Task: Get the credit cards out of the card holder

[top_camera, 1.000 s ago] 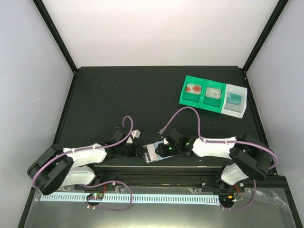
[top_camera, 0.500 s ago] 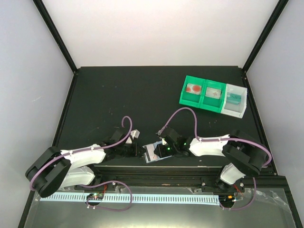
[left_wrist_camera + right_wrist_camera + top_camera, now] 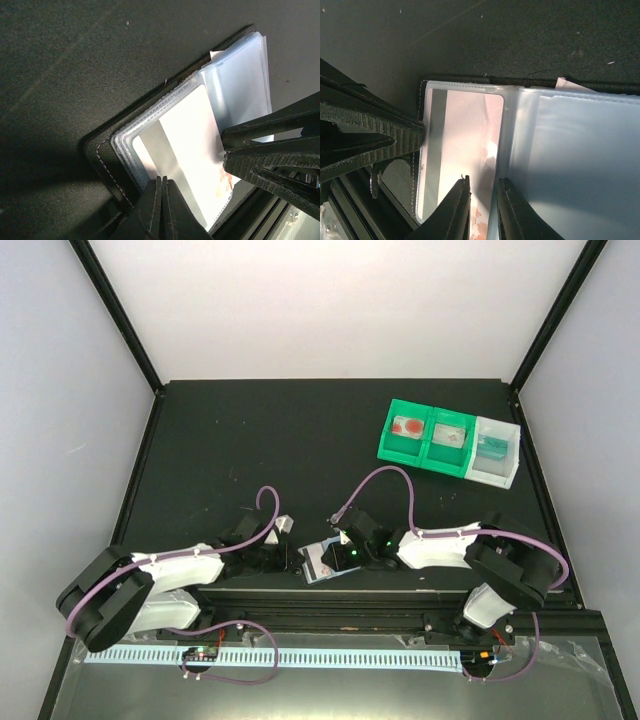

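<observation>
The left arm (image 3: 180, 568) and right arm (image 3: 440, 545) have white shells over the long links and bulky round black joints. A purple cable (image 3: 268, 502) loops along each. A small green light (image 3: 352, 553) glows at the right wrist. The fingers (image 3: 457, 205) are black, slim and tapered, with ribbed sides.

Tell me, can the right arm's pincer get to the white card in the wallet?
Probably yes. The right pincer is right at the white card, tips slightly apart. But the card sits inside a clear sleeve of the card holder, so pulling it out may be tricky.
</observation>
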`<state>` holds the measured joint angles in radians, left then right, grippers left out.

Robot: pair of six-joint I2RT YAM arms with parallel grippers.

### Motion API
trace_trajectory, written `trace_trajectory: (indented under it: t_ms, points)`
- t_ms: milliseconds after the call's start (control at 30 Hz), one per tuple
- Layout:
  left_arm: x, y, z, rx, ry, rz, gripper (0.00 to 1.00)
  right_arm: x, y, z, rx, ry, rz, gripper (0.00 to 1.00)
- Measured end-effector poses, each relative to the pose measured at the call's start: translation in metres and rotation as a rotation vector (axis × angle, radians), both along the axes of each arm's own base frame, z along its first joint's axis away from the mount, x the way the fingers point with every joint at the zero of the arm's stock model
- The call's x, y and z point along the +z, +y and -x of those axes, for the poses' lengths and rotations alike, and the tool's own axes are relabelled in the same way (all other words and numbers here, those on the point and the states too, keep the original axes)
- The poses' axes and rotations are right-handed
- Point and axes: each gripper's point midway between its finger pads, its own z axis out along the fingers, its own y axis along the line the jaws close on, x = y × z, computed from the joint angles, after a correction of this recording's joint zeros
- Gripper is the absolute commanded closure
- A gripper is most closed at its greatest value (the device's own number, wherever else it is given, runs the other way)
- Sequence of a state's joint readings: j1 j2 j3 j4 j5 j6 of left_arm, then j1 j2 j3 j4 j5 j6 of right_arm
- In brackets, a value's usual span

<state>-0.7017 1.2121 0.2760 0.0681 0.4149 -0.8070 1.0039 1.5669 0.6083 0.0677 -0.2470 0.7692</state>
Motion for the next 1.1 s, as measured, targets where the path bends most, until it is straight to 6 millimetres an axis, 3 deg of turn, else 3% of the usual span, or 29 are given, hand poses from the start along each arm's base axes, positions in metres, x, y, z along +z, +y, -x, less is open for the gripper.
trace_trajectory:
  t_ms: [233,467,1100]
  points:
    - [-0.002,0.000,-0.001,0.002,-0.003,-0.001,0.98,-0.002,0.002,0.000,0.001,0.005,-0.007,0.84]
    - [-0.003,0.000,-0.001,0.002,-0.009,0.003,0.98,-0.005,-0.001,-0.001,-0.021,0.010,-0.007,0.99]
    - [-0.005,-0.008,-0.009,-0.005,-0.038,0.034,0.98,-0.002,-0.022,-0.007,-0.068,-0.011,0.000,0.99]
